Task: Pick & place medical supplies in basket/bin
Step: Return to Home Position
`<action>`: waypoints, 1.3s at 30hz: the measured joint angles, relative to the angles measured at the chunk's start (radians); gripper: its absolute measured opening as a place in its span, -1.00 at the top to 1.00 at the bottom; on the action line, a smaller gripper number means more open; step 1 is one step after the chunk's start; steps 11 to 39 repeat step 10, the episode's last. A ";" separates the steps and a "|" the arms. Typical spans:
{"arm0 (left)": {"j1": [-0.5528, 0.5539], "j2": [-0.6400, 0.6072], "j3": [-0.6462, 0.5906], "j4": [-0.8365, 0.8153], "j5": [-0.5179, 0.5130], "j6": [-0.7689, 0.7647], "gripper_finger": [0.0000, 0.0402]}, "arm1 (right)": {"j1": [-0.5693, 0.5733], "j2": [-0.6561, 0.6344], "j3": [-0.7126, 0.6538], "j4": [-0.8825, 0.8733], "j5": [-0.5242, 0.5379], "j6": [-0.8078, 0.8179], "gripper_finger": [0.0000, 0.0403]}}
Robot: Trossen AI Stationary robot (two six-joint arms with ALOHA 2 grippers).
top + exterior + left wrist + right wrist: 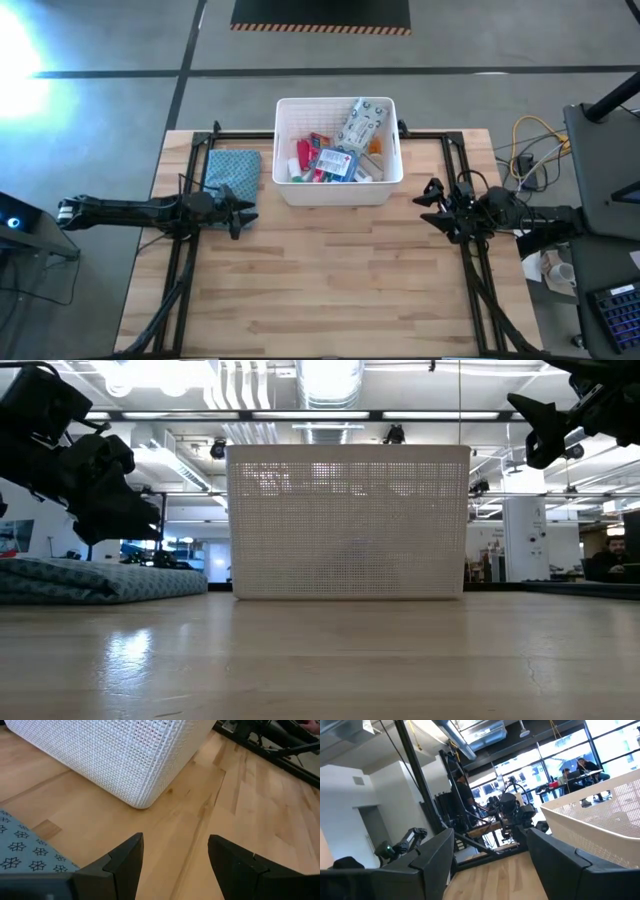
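Looking from above, the medical supplies (335, 152) are seen piled inside the white bin (338, 192). They seem small and light, likely best pinched across the middle. The left gripper (238, 213) is found left of the bin, the right gripper (432, 205) right of it. At table height, the supplies are hidden by the bin's wall. In the wrist views, both grippers are shown partly open, nothing held.

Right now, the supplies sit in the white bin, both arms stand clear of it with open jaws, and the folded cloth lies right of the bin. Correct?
Not quite. The cloth lies left of the bin, not right, as the high view shows. The rest holds: the supplies sit in the bin, and both arms stand clear of it with open jaws.
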 joint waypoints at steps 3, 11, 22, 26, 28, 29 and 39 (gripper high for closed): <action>0.000 0.000 0.000 0.000 0.000 0.000 -0.01 | 0.000 0.000 0.000 0.000 0.000 0.000 -0.21; 0.000 0.000 0.000 0.000 0.000 0.000 -0.01 | 0.000 0.000 0.000 0.000 0.000 0.000 -0.20; 0.000 0.000 0.000 0.000 0.000 0.000 -0.01 | 0.000 0.000 0.000 0.000 0.000 0.000 -0.20; 0.000 0.000 0.000 0.000 0.000 0.000 -0.01 | 0.000 0.000 0.000 0.000 0.000 0.000 -0.20; 0.000 0.000 0.000 0.000 0.000 0.000 -0.01 | 0.000 0.000 0.000 0.000 0.000 0.000 -0.20; 0.000 0.000 0.000 0.000 0.000 0.000 -0.01 | 0.000 0.000 0.000 0.000 0.000 0.000 -0.20; 0.000 0.000 0.000 0.000 0.000 0.000 -0.01 | 0.000 0.000 0.000 0.000 0.000 0.000 -0.20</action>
